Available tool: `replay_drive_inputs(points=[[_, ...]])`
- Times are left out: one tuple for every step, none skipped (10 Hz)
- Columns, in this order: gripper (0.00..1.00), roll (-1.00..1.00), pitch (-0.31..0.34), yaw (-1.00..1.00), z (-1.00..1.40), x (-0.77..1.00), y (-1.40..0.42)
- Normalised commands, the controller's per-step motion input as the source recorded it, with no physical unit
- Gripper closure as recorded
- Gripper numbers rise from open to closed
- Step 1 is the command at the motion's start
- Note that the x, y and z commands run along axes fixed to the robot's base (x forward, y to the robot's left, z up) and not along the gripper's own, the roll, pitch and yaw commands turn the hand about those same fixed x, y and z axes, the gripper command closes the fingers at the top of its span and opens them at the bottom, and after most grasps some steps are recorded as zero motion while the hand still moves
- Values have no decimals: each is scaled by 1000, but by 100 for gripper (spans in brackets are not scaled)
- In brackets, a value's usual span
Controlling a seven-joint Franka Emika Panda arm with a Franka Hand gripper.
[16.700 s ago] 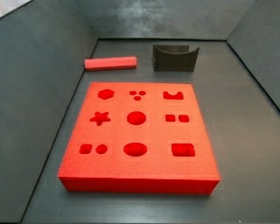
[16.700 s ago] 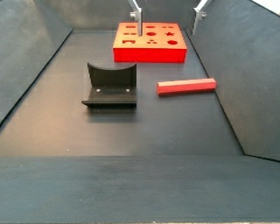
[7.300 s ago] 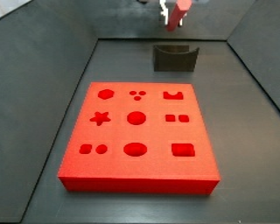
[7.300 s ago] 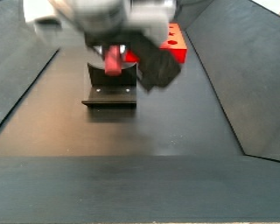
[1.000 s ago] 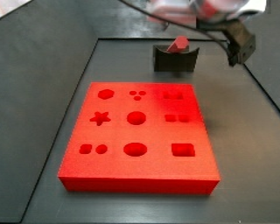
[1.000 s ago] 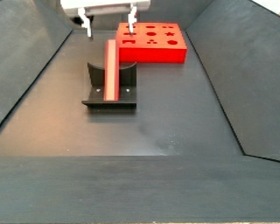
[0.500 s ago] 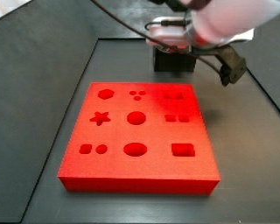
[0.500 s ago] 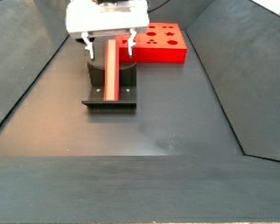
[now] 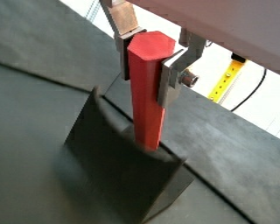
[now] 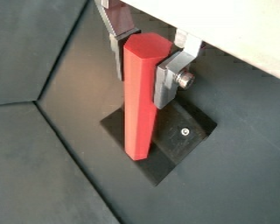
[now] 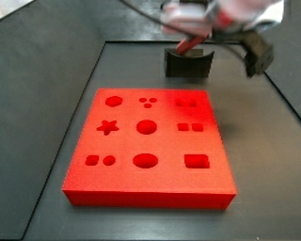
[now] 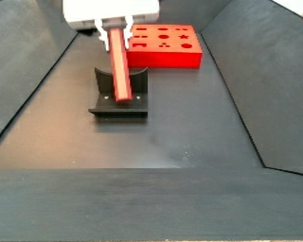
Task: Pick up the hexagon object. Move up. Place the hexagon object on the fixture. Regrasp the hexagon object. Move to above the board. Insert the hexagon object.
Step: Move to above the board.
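Observation:
The hexagon object [image 9: 149, 101] is a long red bar leaning up out of the notch of the dark fixture [image 9: 113, 166]. Its lower end rests in the fixture, as both wrist views show. My gripper [image 9: 146, 72] is shut on the bar's upper end, with a silver finger [image 9: 171, 77] pressed on each side; it also shows in a wrist view [image 10: 143, 74]. In a side view the gripper [image 12: 115, 36] holds the bar [image 12: 120, 71] over the fixture [image 12: 120, 102]. The red board [image 12: 163, 47] lies beyond it. In a side view the gripper [image 11: 191, 36] is blurred above the fixture [image 11: 188, 64].
The red board [image 11: 147, 141] with its shaped recesses lies in front of the fixture in a side view. Dark sloped walls [image 12: 22, 76] close in the floor on both sides.
The gripper has come down over the bar's upper end and its fingers have closed on it. The bar still leans in the fixture.

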Motion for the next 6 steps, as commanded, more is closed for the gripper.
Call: replay_drive_inputs(points=[[100,-121,22,118,1000,36,61],[100,-76,4,102,1000,32,58],[100,-52,-3,82,1000,30,56],[100,-42,-4,54,1000,27,52],[100,-40,3,34,1000,24,49],[100,-42,6,27,1000,23,45]])
